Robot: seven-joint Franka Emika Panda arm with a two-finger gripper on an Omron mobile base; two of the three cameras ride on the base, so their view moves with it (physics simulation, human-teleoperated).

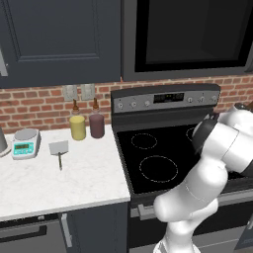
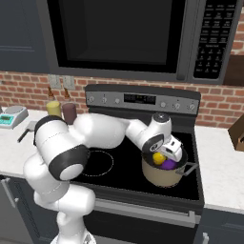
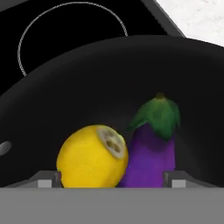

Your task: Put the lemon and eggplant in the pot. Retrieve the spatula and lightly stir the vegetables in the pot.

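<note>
Left base view shows the spatula [image 1: 59,148] left of the stove [image 1: 148,158]; the hand view shows lemon [image 3: 92,156] touching eggplant [image 3: 152,148] in the pot [image 3: 52,100], gripper [image 3: 113,178] spread wide, empty.

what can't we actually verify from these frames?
- Gripper jaws: right base view, hidden by the hand's own body.
- Pot floor: hand view, covered by lemon and eggplant.
- Spatula handle: left base view, too small for detail.

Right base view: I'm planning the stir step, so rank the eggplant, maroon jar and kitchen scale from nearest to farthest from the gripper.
1. Eggplant: in the pot, just under the gripper.
2. Maroon jar: on the counter left of the stove.
3. Kitchen scale: far left on the counter.
</note>
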